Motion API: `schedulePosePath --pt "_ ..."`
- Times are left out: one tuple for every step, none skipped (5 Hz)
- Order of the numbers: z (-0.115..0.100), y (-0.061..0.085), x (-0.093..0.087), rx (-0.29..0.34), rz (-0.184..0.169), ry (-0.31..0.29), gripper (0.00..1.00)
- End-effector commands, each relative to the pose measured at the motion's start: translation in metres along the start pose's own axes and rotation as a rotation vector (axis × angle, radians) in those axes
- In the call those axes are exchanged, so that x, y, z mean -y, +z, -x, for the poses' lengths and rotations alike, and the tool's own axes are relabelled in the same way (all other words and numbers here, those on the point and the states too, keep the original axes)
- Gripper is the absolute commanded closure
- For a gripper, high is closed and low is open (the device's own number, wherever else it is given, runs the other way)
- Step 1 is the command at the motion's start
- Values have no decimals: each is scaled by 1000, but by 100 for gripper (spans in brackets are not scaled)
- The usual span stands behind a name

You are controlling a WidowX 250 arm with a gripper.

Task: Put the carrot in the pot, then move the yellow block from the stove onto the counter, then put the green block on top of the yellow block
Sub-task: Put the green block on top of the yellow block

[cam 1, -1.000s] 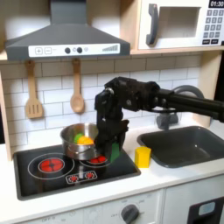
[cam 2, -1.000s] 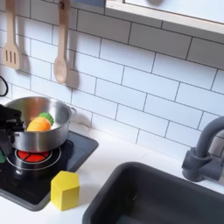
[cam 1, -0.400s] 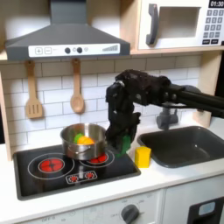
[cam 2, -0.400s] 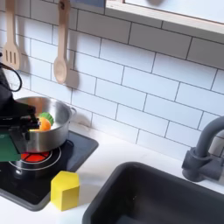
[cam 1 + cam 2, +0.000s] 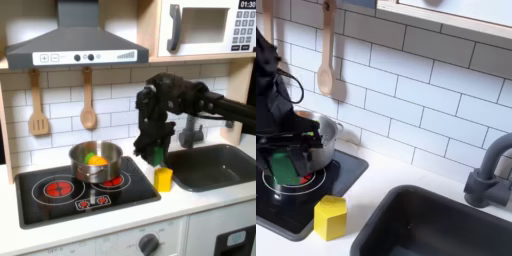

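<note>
- The black robot tool [image 5: 157, 152] hangs clamped on a small bright green block [image 5: 289, 166], above the yellow block [image 5: 163, 179] on the cream-white table [image 5: 190, 200].
- An orange toy carrot [image 5: 96, 159] lies in the shiny steel pot [image 5: 82, 170].

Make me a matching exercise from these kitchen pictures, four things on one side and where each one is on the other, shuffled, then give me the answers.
Things:
1. carrot
2. yellow block
3. green block
4. pot

Places:
A. held between the gripper's fingers, up off the surfaces
B. standing on the black stove
C. lying inside the pot
D. on the pale counter between the stove and the sink

Pairs: 1-C, 2-D, 3-A, 4-B
</note>
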State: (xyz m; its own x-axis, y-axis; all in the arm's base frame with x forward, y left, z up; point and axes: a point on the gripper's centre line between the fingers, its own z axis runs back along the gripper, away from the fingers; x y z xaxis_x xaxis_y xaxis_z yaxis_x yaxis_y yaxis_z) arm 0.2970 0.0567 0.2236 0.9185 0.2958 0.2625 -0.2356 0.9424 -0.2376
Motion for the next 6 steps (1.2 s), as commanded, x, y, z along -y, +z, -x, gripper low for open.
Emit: schedulePosePath --pt "12 -4 23 -21 25 -58 100" --pt "17 -4 34 -28 34 -97 100" --pt "21 0 51 -27 53 -139 100" --pt "25 -3 64 -47 48 -166 100" --pt "28 -6 78 -65 63 -208 100" --pt "31 -5 90 -71 71 -245 100"
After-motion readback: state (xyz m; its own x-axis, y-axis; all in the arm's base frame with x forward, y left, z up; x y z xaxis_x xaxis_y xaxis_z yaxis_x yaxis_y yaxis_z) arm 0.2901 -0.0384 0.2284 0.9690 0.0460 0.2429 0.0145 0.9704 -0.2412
